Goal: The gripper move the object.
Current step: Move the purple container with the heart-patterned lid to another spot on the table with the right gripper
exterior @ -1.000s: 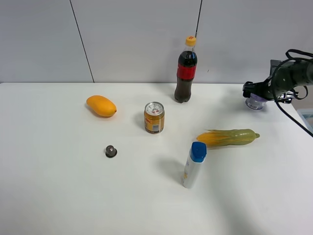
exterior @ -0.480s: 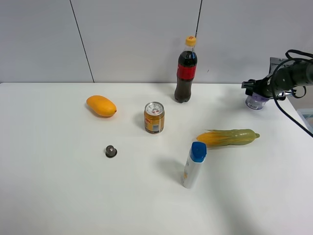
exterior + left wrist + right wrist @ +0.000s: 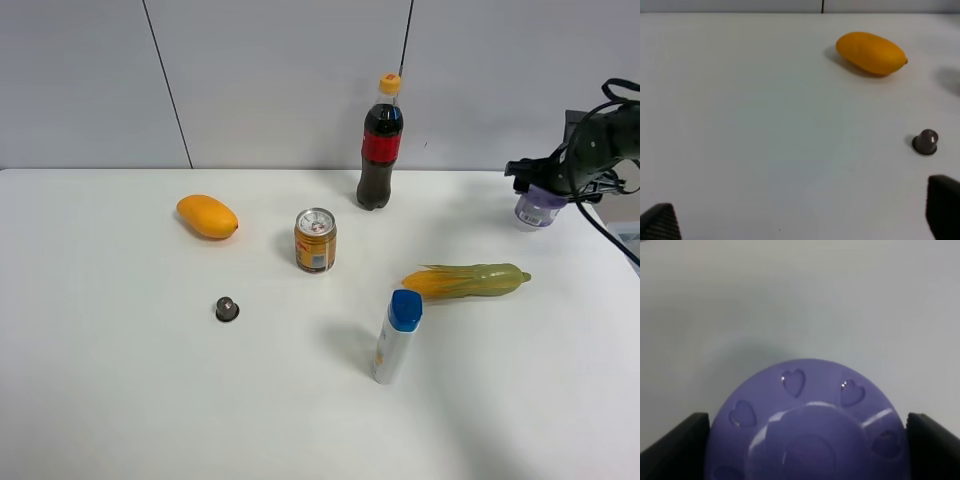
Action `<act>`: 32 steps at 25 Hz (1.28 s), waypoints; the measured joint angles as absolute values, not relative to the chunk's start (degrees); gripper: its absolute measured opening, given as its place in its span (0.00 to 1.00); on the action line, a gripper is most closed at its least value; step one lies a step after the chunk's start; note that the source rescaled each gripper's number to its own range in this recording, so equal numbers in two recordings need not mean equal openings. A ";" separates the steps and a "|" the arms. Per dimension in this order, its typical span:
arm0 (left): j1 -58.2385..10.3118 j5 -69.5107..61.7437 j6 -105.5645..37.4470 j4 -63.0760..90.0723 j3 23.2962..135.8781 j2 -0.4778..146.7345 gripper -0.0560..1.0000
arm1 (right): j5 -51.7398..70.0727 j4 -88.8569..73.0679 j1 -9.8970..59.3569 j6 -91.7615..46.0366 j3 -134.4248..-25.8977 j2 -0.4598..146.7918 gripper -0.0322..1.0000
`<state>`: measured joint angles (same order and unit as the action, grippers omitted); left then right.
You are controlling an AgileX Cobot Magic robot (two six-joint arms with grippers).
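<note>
Gripping the container (image 3: 540,209) by its lilac lid, the right hand (image 3: 537,189) is at the far right of the white table (image 3: 120,400), towards the back. In the right wrist view its two black fingers (image 3: 675,445) stand against opposite sides of the heart-embossed lid, closed as far as the lid allows. I cannot tell whether the container rests on the table or is raised off it. It is well apart from the cola bottle (image 3: 381,140), and the corn cob (image 3: 467,281) lies nearer the front. The left hand (image 3: 802,220) is spread wide with nothing between its fingertips, and its wrist view shows the small dark capsule (image 3: 925,142) and the mango (image 3: 871,53). A gold can (image 3: 315,240) stands near the middle, and a blue-capped white bottle (image 3: 397,337) just in front of the corn cob.
</note>
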<state>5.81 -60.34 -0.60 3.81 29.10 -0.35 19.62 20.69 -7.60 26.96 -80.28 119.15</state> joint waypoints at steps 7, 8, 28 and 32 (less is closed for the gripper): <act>5.81 -60.34 -0.60 3.77 29.10 -0.35 1.00 | 29.33 17.57 -4.20 18.69 -80.28 107.90 0.03; 5.81 -60.34 -0.60 3.77 29.10 -0.35 1.00 | 31.08 16.51 -3.83 17.09 -80.28 106.50 0.03; 5.81 -60.34 -0.60 3.82 29.10 -0.35 1.00 | 34.62 2.89 27.75 -3.29 -80.28 95.85 0.03; 5.81 -60.34 -0.60 3.82 29.10 -0.35 1.00 | 32.53 2.89 34.48 -3.34 -80.28 95.85 0.03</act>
